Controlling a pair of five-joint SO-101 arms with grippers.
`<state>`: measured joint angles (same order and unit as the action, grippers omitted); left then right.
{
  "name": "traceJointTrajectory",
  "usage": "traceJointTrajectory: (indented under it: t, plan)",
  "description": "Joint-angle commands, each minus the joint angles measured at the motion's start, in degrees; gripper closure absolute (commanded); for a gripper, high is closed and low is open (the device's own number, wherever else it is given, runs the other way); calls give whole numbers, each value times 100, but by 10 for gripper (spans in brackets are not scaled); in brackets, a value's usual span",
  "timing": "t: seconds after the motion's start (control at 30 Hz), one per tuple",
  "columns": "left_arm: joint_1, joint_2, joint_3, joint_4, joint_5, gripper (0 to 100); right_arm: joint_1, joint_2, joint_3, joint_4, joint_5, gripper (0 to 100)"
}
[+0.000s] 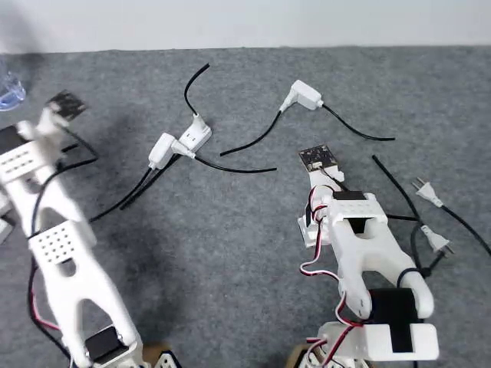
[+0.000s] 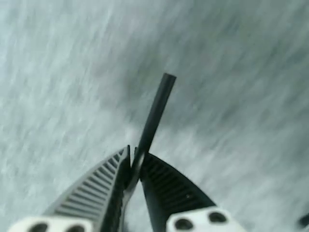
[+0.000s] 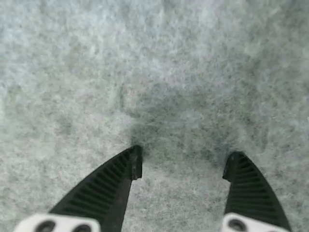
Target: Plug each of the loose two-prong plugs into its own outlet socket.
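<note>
Left wrist view: the left hand [image 2: 134, 157] is clenched on a thin black cable [image 2: 154, 116], and some plugs are already in sockets.
The cable sticks out past the fingertips with its end free; I judge that the hand pinches it to drag or steady a lead, but which lead I cannot tell. The right hand [image 3: 186, 162] is released, its jaws partly open over bare felt and holding nothing, probably ready for a plug. In the high view the first plug [image 1: 428, 192] and the second plug [image 1: 436, 241] lie at three o'clock, near the right arm. The first socket [image 1: 163, 149] and the second socket [image 1: 196, 134] lie just beside each other at ten o'clock, and the third socket [image 1: 305, 96] at one o'clock. The desk [image 1: 230, 253] is covered with grey felt, which should keep small parts from sliding; behind it stands a plain white wall [image 1: 245, 23].
</note>
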<state>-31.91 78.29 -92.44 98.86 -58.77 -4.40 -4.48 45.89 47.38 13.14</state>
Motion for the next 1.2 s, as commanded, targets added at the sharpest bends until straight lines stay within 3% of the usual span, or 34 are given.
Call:
traceJointTrajectory:
  t: [0.0, 0.2, 0.53, 0.73, 0.9, 1.17]
  plan:
    - [738, -325, 66, 193, 369, 988, -84, -92, 0, -136, 79, 725]
    - [1793, -325, 48, 193, 1442, 988, -84, -92, 0, -145, 316, 725]
    - [1846, -492, 75, 193, 2523, 975, -110, -92, 9, -207, 352, 725]
    - [1837, -519, 75, 193, 2259, 688, -154, -92, 18, -215, 378, 725]
    - [1749, -730, 66, 202, 1793, 682, -154, -92, 18, -215, 378, 725]
    - [818, -2347, 699, 202, 800, 682, -154, -92, 18, -215, 378, 725]
